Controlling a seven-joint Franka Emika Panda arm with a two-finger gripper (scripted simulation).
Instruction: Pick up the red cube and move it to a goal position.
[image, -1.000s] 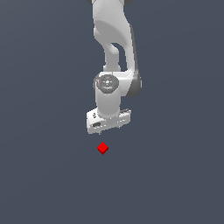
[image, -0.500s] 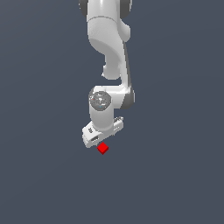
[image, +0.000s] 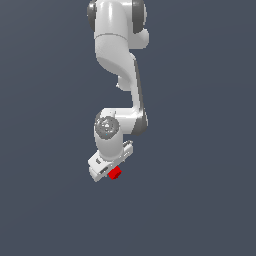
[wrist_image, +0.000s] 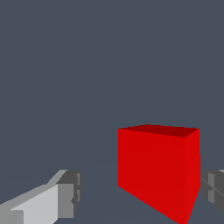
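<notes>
The red cube (image: 115, 173) is a tiny plain bright red block on the dark grey floor, partly covered by the white gripper (image: 111, 170) that hangs right over it in the exterior view. In the wrist view the red cube (wrist_image: 158, 168) looms large between the two fingers, close to one grey pad (wrist_image: 213, 187) and apart from the other fingertip (wrist_image: 68, 192). The gripper (wrist_image: 142, 192) is open, with the jaws spread wider than the cube. Neither pad visibly presses on the cube.
The white arm (image: 120, 65) reaches down from the top of the exterior view. The dark grey floor (image: 200, 200) spreads flat all around.
The arm has come down and shifted toward the exterior view's left. The gripper has dropped from above the cube to around it. The cube has shifted slightly to the left and toward the front, and has turned.
</notes>
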